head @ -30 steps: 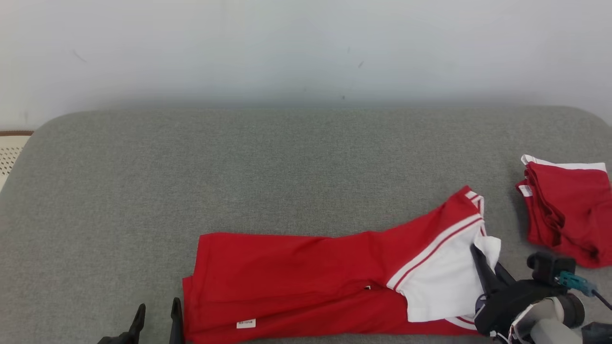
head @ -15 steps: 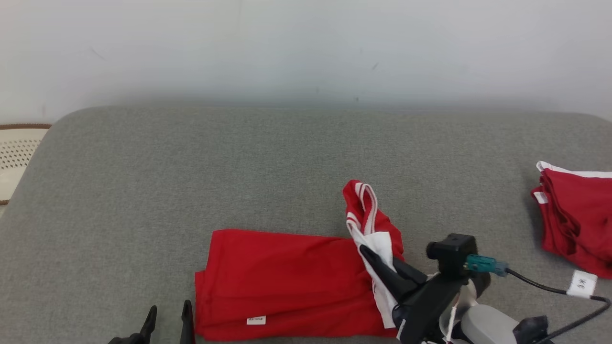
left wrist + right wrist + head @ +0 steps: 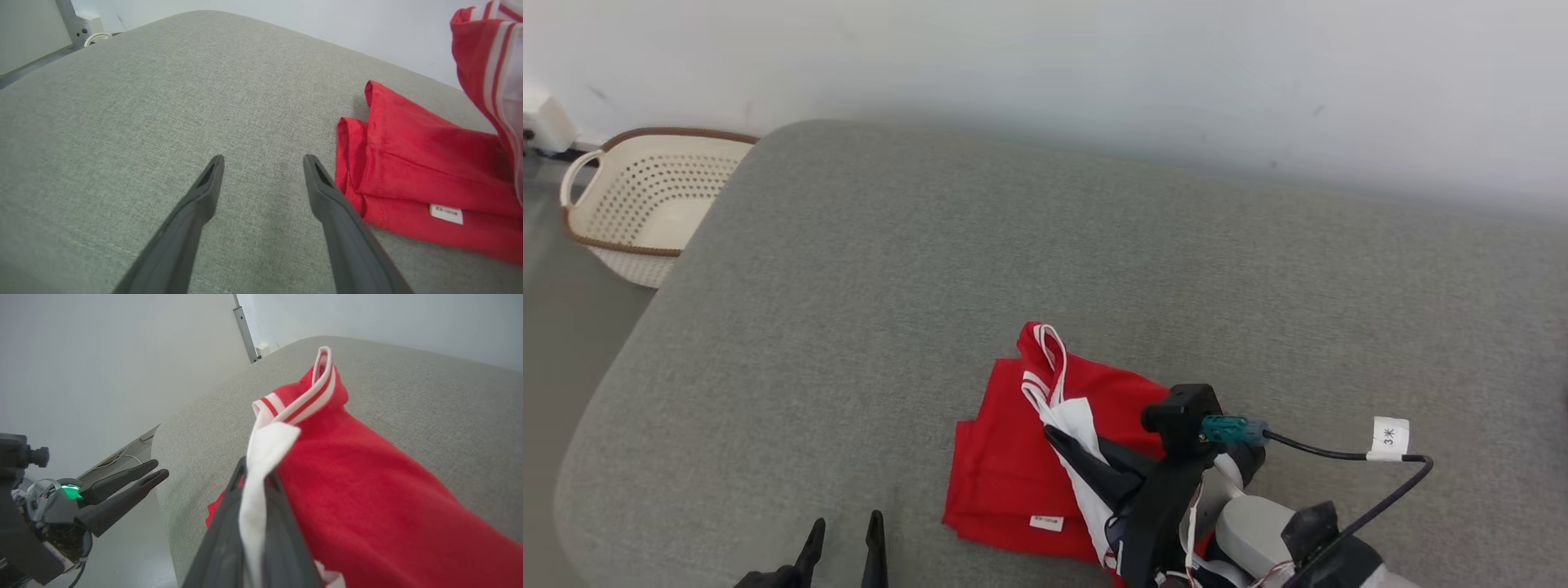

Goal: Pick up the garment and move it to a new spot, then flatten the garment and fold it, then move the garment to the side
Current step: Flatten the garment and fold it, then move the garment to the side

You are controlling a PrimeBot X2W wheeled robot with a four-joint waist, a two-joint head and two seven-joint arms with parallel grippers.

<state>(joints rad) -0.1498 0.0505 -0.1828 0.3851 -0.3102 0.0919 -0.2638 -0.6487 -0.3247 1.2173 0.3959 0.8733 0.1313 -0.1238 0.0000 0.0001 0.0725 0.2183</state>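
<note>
The garment (image 3: 1005, 457) is red with a white panel and striped trim, lying folded over itself on the grey cushion (image 3: 1094, 269). My right gripper (image 3: 1054, 437) is shut on its white edge, holding that part raised over the red layers; the right wrist view shows the white cloth (image 3: 261, 465) pinched between the fingers. My left gripper (image 3: 843, 535) stands open near the front edge, just left of the garment (image 3: 408, 163), with nothing between its fingers (image 3: 204, 192). In the right wrist view the left gripper (image 3: 157, 471) shows at the left.
A cream perforated basket (image 3: 645, 204) with a brown rim stands on the floor off the cushion's far left corner. A black cable with a white tag (image 3: 1388, 437) trails from my right wrist. A pale wall runs behind the cushion.
My right gripper has carried the garment's white end leftward over the red part, doubling it up. The camera has turned left: the basket has come in, and the red pile at the right has gone out of view.
</note>
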